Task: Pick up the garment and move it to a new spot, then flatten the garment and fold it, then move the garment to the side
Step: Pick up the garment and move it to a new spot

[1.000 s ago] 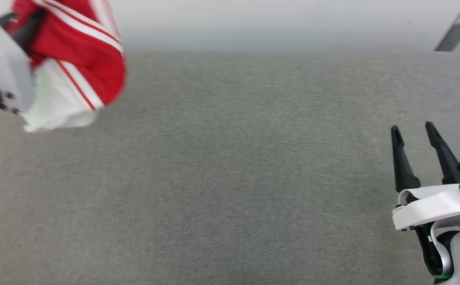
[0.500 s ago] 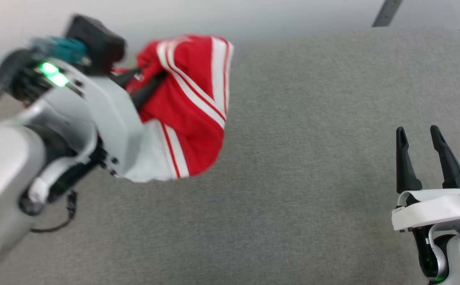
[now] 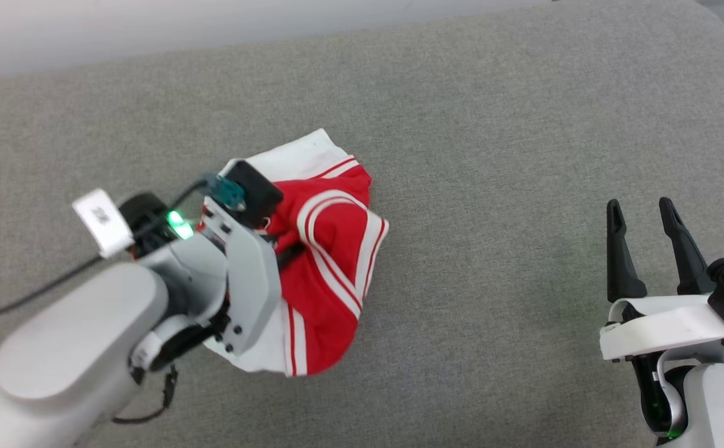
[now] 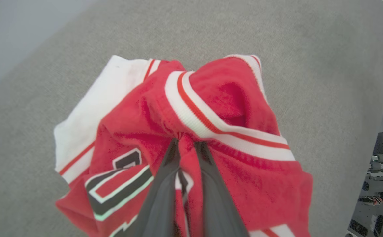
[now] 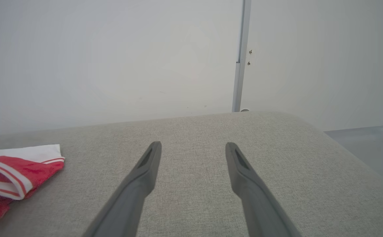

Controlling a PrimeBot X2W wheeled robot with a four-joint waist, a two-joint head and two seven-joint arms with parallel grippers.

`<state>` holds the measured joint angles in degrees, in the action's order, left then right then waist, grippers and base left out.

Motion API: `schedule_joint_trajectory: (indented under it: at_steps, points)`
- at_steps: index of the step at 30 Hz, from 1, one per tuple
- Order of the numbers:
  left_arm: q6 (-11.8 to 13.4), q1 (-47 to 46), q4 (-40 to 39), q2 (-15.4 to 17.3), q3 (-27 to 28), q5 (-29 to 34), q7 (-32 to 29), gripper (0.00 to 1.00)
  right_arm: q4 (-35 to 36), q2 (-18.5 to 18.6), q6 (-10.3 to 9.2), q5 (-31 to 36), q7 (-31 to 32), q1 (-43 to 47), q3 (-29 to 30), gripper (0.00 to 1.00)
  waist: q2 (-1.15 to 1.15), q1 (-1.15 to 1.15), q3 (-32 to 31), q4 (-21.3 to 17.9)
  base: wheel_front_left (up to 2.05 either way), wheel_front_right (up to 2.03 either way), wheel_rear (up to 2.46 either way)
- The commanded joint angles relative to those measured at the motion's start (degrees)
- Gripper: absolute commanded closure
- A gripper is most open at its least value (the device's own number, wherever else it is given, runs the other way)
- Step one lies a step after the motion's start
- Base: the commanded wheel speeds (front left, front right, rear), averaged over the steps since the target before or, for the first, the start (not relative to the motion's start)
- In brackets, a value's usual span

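my left gripper (image 4: 186, 144) pinches the crumpled red-and-white jersey t-shirt (image 4: 234, 98) on the grey fabric cushion (image 3: 492, 124); right gripper (image 3: 642, 213) wide open, empty.

**Soft, even light; blur close to the lens**

Bright, diffuse light is falling evenly across the grey woven fabric surface (image 3: 492, 155), leaving only a faint shadow under the crumpled red-and-white jersey garment (image 3: 330, 280). A small green indicator lamp (image 3: 178, 225) is glowing sharply. In the left wrist view, the dark fingers (image 4: 158, 204) of the left gripper (image 4: 187, 143) are blurring near the lens, and the surface's edges are bowing.
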<state>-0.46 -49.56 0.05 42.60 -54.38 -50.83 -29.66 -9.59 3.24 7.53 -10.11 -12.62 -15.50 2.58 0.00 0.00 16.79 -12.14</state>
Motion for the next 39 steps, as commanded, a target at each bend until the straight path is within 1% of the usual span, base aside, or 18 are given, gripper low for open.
schedule_joint_trajectory:
  at_steps: [1, 7, 15, 19, 20, 21, 22, 27, 31, 36, 39]
  points:
    - [-0.7, 1.1, 1.2, -0.8, -0.6, -0.5, 0.2, 1.00, -0.3, -0.1, -0.08, -0.4, -0.5, -0.7, -0.2, 0.00, 0.00, 0.00, 0.3, -0.2, 0.00, 0.00, 0.00]
    - [-3.1, 2.8, 8.2, -4.0, -3.2, -1.3, 0.3, 1.00, -1.7, -0.3, -0.08, -0.5, -1.0, -1.5, -0.9, 0.00, 0.00, 0.00, 0.2, 0.0, 0.00, 0.00, 0.00]
    - [-4.6, 4.4, 16.9, -7.9, -5.3, -3.1, 0.0, 1.00, -3.3, -0.3, -0.08, -0.4, -1.2, -1.9, -2.1, 0.00, 0.00, 0.00, -1.3, 0.5, 0.00, 0.00, 0.00]
    - [-5.2, 4.5, 19.3, -9.6, -5.9, -3.8, 0.6, 1.00, -3.6, -0.1, -0.08, -0.5, -0.9, -1.7, -2.2, 0.00, 0.00, 0.00, -2.4, 1.0, 0.00, 0.00, 0.00]
    - [-5.3, 4.5, 19.6, -10.0, -5.7, -4.2, 0.8, 0.91, -3.7, 0.0, -0.08, -0.6, -0.9, -1.7, -2.3, 0.00, 0.00, 0.00, -2.7, 1.2, 0.00, 0.00, 0.00]
    - [-5.4, 4.3, 19.9, -10.1, -5.5, -4.2, 1.1, 0.31, -3.8, 0.2, -0.08, -0.6, -0.8, -1.6, -2.4, 0.00, 0.00, 0.00, -3.1, 1.4, 0.00, 0.00, 0.00]
    - [-5.5, 4.2, 20.1, -10.3, -5.1, -4.7, 1.4, 0.00, -3.8, 0.4, -0.08, -0.6, -0.6, -1.5, -2.4, 0.00, 0.00, 0.00, -3.5, 1.6, 0.00, 0.00, 0.00]
    - [-5.7, 3.7, 19.1, -10.2, -3.6, -6.2, 2.9, 0.00, -4.1, 1.5, -0.08, -1.3, -0.2, -0.4, -2.4, 0.00, 0.00, 0.00, -6.2, 3.2, 0.00, 0.00, 0.00]
    - [-4.9, 4.0, 16.7, -8.9, -2.2, -6.7, 4.4, 0.00, -4.0, 2.6, -0.08, -1.7, 0.3, 0.4, -2.4, 0.00, 0.00, 0.00, -8.8, 5.0, 0.00, 0.00, 0.00]
    - [-2.8, 5.4, 12.6, -6.5, -0.1, -6.1, 8.3, 0.00, -3.5, 3.7, -0.08, -2.1, 0.9, 1.9, -2.6, 0.00, 0.00, 0.00, -11.8, 7.6, 0.00, 0.00, 0.00]
    - [-1.1, 7.0, 11.1, -4.8, 1.8, -5.6, 12.4, 0.00, -3.5, 4.0, -0.08, -2.7, 1.3, 2.7, -2.7, 0.00, 0.00, 0.00, -13.5, 9.2, 0.00, 0.00, 0.00]
